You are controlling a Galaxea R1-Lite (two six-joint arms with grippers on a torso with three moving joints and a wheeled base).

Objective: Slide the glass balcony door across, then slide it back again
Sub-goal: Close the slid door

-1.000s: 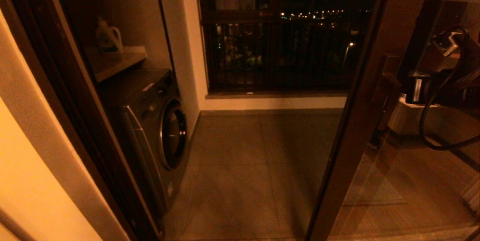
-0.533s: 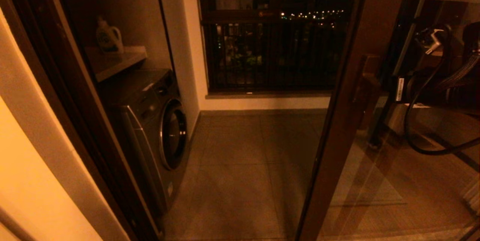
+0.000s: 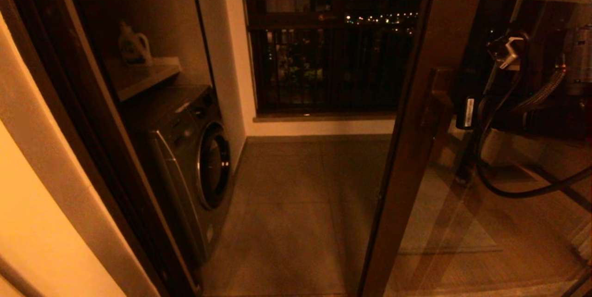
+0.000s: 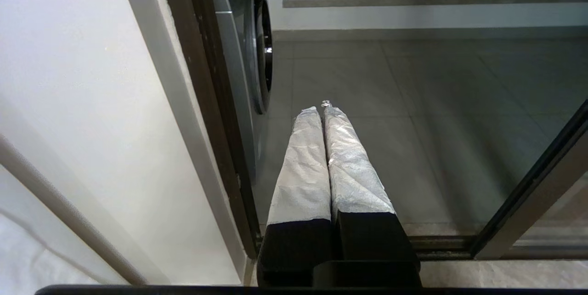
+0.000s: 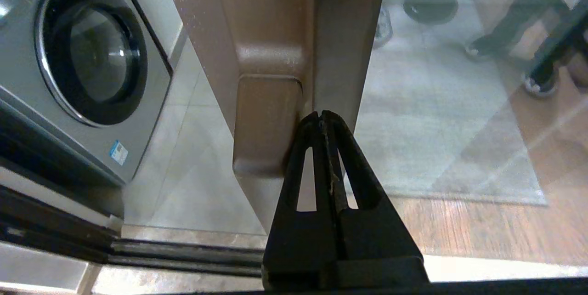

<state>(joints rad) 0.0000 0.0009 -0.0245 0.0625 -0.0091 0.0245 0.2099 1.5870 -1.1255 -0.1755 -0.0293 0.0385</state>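
The glass balcony door (image 3: pixel 409 149) stands at the right of the opening, its brown frame edge toward the gap. In the right wrist view the door's frame (image 5: pixel 349 33) and blocky wooden handle (image 5: pixel 266 120) fill the middle. My right gripper (image 5: pixel 321 113) is shut, holding nothing, with its tips pressed against the frame in the corner beside the handle. The right arm (image 3: pixel 508 102) shows in front of the glass. My left gripper (image 4: pixel 320 110) is shut and empty, low by the left jamb, pointing at the balcony floor. The door's lower edge (image 4: pixel 528 212) shows there too.
A washing machine (image 3: pixel 194 149) sits inside the balcony at the left, below a shelf with a detergent bottle (image 3: pixel 133 47). A dark window with railing bars (image 3: pixel 333 56) closes the far side. The floor track (image 5: pixel 183 253) runs along the threshold. The dark jamb (image 3: pixel 69 102) bounds the left.
The door has slid leftward across the opening, narrowing the gap, and my right arm has moved left with it. The left arm has stayed put.
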